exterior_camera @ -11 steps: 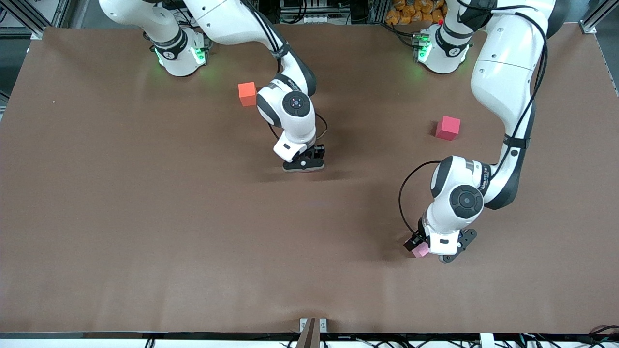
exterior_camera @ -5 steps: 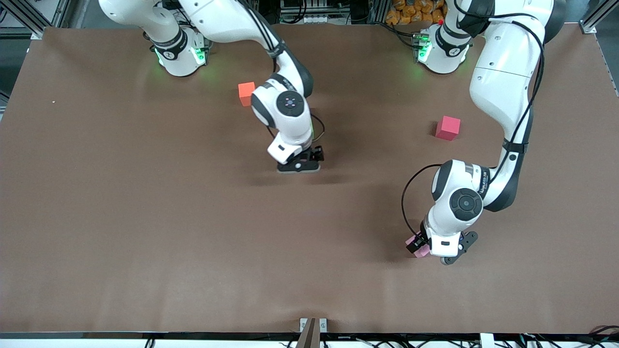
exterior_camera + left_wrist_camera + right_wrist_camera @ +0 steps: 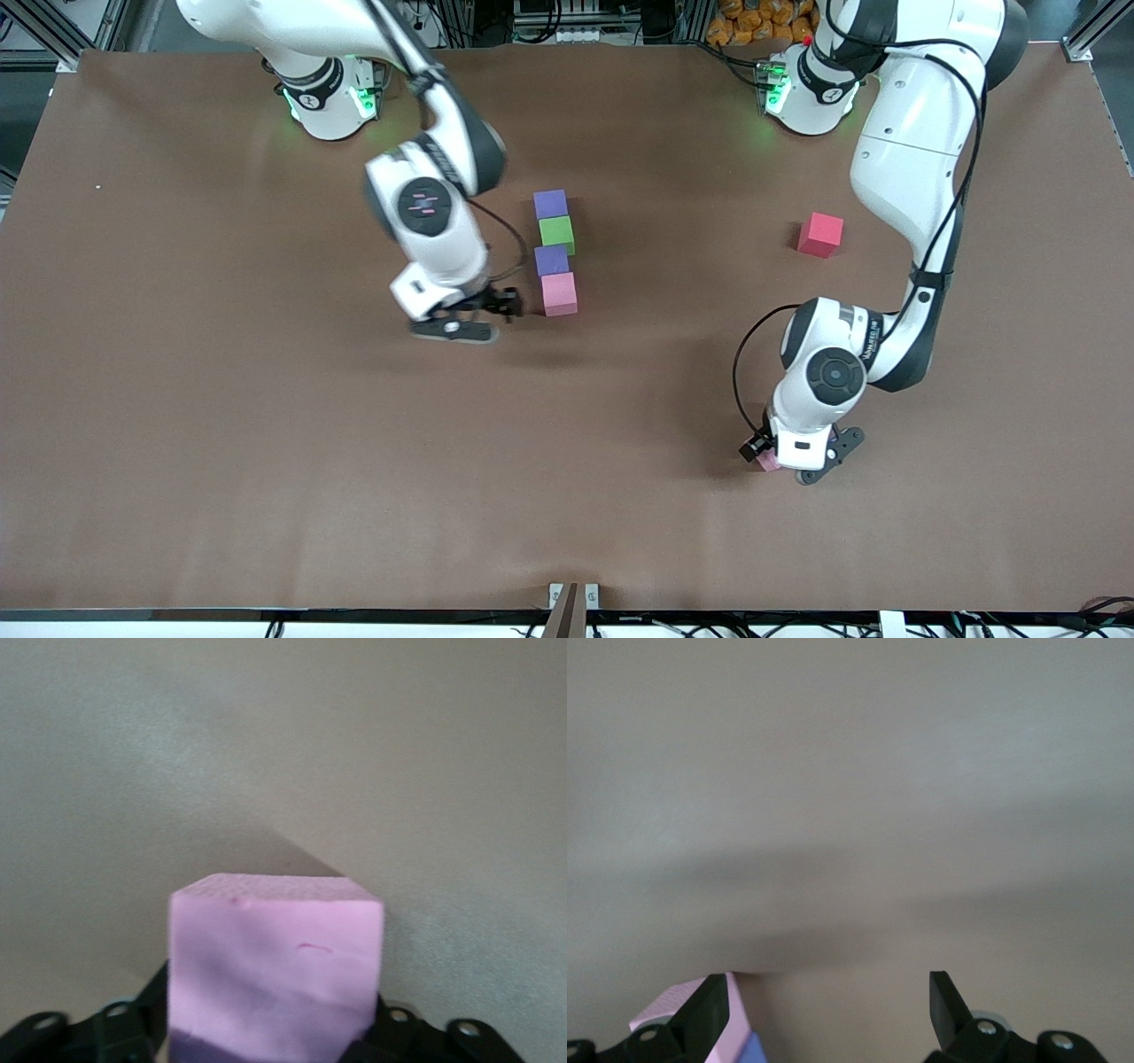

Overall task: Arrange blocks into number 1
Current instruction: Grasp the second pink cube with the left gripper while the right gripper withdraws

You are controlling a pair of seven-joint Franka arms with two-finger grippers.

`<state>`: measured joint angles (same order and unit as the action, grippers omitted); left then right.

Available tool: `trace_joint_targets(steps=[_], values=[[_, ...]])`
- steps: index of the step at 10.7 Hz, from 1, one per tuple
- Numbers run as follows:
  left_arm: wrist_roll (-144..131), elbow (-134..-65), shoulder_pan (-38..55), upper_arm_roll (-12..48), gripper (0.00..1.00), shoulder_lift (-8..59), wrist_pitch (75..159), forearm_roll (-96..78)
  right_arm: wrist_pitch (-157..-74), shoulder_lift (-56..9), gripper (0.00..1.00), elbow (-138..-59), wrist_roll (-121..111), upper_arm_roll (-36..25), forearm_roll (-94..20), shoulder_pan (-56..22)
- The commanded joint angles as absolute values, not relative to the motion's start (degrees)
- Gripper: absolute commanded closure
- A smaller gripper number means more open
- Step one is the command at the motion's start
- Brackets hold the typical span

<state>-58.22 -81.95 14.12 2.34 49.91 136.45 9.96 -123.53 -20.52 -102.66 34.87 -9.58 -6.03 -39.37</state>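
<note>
Four blocks lie in a straight column at mid-table: purple (image 3: 550, 204), green (image 3: 557, 234), purple (image 3: 551, 260) and pink (image 3: 559, 293), the pink one nearest the front camera. My right gripper (image 3: 505, 306) is open just beside that pink block (image 3: 664, 1014), toward the right arm's end, with nothing between its fingers (image 3: 828, 1001). A second pink block (image 3: 767, 460) rests on the table toward the left arm's end, nearer the front camera. My left gripper (image 3: 769, 452) is starting to close on this block (image 3: 275, 966), which sits between its jaws.
A red cube (image 3: 820, 234) sits alone toward the left arm's end, farther from the front camera than the left gripper. The brown table top (image 3: 266, 425) is bare around the left gripper.
The right gripper has let go and drawn off toward the right arm's end, uncovering the column of blocks. The left gripper has started to close on the pink block.
</note>
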Motion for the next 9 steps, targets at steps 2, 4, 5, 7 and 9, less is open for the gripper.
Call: trace_joint_targets(steps=[2, 4, 5, 7, 9], values=[[-57.9, -81.2, 14.7, 1.8, 1.00, 49.7, 135.8, 11.7, -113.1, -12.2, 0.00, -101.4, 27.3, -7.7, -4.3, -31.0], [-57.7, -81.6, 15.1, 2.4, 1.00, 48.6, 133.7, 11.7, -110.4, -9.0, 0.00, -100.1, 26.5, -6.7, -4.1, -25.6], [-57.7, -81.6, 16.2, 2.5, 1.00, 47.7, 132.3, 11.5, -109.5, -7.2, 0.00, -100.1, 26.2, -4.5, -3.1, -21.1], [-58.7, -81.3, 17.6, 5.2, 1.00, 47.5, 130.8, 10.3, -105.8, -5.1, 0.00, -98.9, 19.6, 3.2, 1.5, -10.4], [-62.6, -81.1, 18.2, 8.4, 1.00, 47.5, 130.7, 8.4, -98.4, -5.4, 0.00, -92.5, 17.5, 5.4, 1.6, -4.4]])
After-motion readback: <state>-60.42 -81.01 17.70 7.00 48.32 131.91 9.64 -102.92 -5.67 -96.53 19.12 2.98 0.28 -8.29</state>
